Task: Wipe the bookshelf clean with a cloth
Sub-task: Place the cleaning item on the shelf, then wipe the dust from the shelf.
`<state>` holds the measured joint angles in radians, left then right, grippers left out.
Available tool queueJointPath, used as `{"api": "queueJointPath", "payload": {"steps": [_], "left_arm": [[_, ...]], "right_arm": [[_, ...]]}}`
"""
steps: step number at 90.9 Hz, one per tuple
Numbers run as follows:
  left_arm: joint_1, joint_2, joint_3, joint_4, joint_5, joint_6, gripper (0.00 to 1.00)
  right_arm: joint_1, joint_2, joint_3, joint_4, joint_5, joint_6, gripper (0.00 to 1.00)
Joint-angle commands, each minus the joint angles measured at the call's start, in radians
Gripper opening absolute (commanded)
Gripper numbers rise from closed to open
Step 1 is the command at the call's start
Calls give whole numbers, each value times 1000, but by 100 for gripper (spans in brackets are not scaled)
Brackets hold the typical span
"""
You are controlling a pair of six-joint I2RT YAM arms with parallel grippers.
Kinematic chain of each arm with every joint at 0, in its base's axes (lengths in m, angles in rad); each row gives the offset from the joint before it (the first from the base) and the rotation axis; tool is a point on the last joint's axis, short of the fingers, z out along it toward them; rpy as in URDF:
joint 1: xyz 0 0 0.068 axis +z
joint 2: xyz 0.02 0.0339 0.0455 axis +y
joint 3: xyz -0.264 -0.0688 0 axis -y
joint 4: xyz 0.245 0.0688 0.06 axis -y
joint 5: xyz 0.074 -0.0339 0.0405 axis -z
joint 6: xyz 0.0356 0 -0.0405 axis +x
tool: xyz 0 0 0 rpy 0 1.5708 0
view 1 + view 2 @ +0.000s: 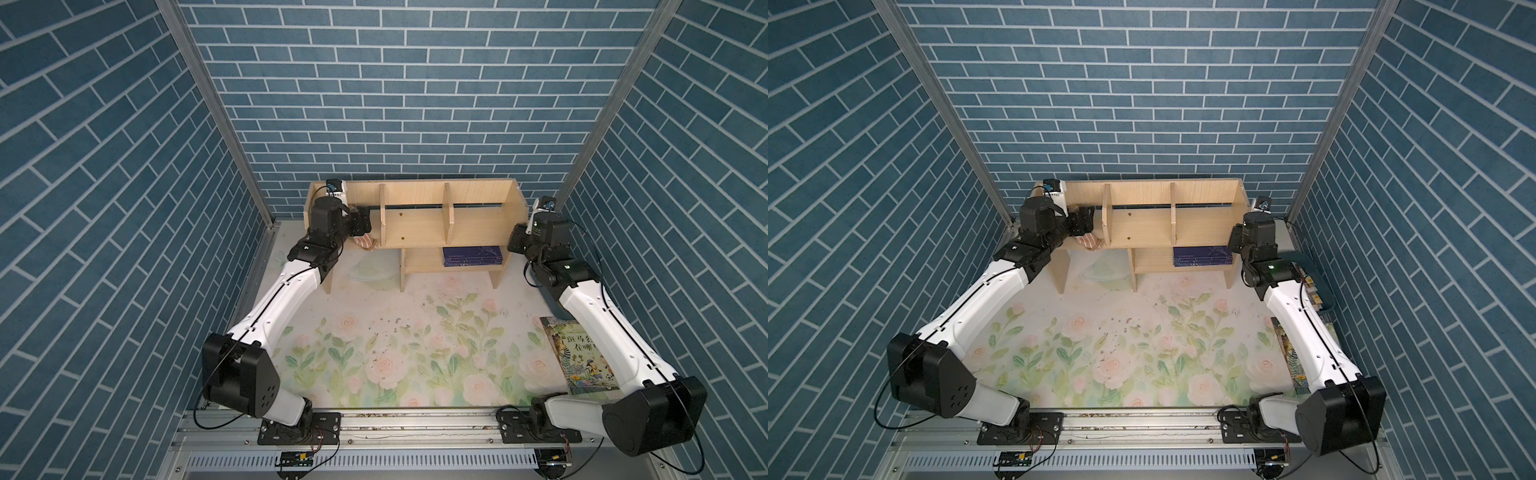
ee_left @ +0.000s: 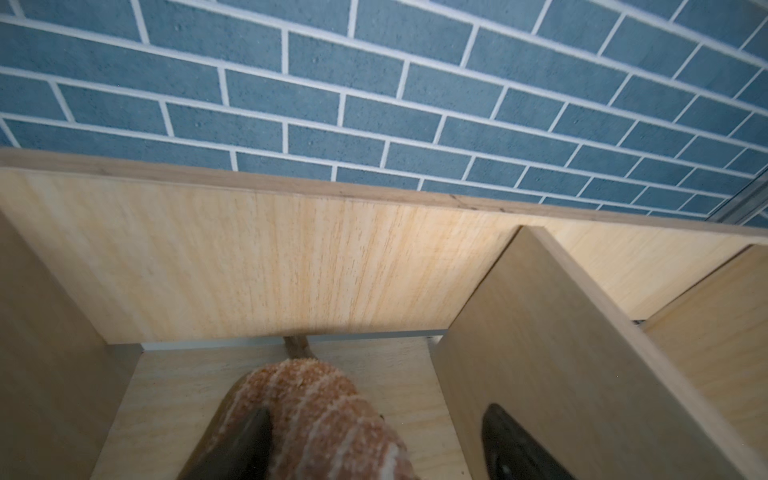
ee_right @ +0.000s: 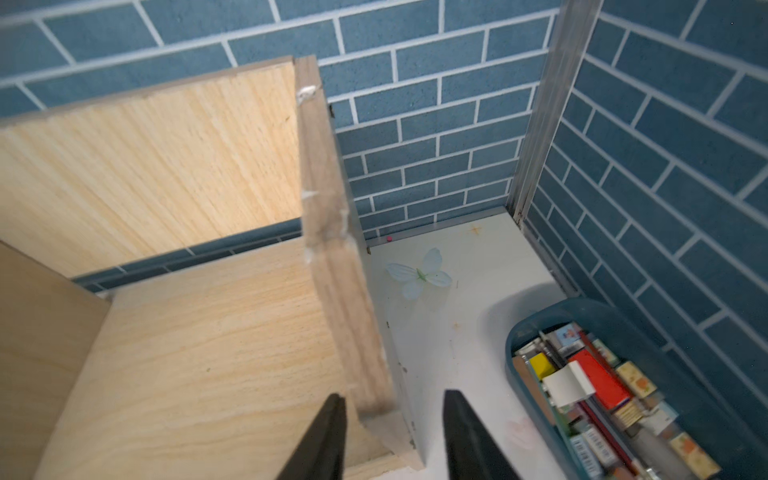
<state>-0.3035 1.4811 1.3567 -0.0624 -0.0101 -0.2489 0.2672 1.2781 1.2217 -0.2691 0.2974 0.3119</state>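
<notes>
Picture book [image 1: 582, 357], 4 o'clock on floral mat [image 1: 374, 299]: Chinese cover title, partly hidden by right arm, not fully readable. Blue book [image 1: 471, 255] in lower cubby: print too small. Bookshelf [image 1: 415, 232] at 12 o'clock, backed to wall; mat centre open. Cloth [image 2: 316, 411] in left-end bay, 11 o'clock, at front lip. Left gripper [image 2: 376, 409]: jaws wide, one finger [image 2: 249, 436] touching Cloth, the other by a divider. Right gripper [image 3: 394, 395]: jaws narrowly apart, astride shelf's right end panel, gap showing. Teal bin [image 3: 540, 328] near, 2 o'clock.
</notes>
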Motion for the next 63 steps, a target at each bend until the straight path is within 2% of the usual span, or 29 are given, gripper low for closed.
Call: {"api": "queueJointPath", "payload": {"steps": [1,4,13,24,30,50,57,63], "left_arm": [[3,-49,-9,16,-25,15,59],[3,-52,-13,14,-43,20,53],[3,-41,-18,-1,-84,26,45],[3,-12,-21,-19,-95,25,31],[3,-5,-30,-19,-93,20,26],[1,8,-63,14,-67,4,21],[-6,31,-64,12,-51,-1,5],[-21,48,-70,13,-46,-6,1]], "right_arm": [[-3,-26,-19,48,-30,-32,26],[-3,-26,-24,50,-37,-36,21],[-3,-26,-35,59,-70,-45,11],[-4,-29,-47,66,-117,-58,0],[-1,-37,-54,58,-133,-55,0],[12,-88,-117,90,-208,1,0],[34,-89,-120,93,-208,8,0],[43,-90,-122,93,-201,13,0]]}}
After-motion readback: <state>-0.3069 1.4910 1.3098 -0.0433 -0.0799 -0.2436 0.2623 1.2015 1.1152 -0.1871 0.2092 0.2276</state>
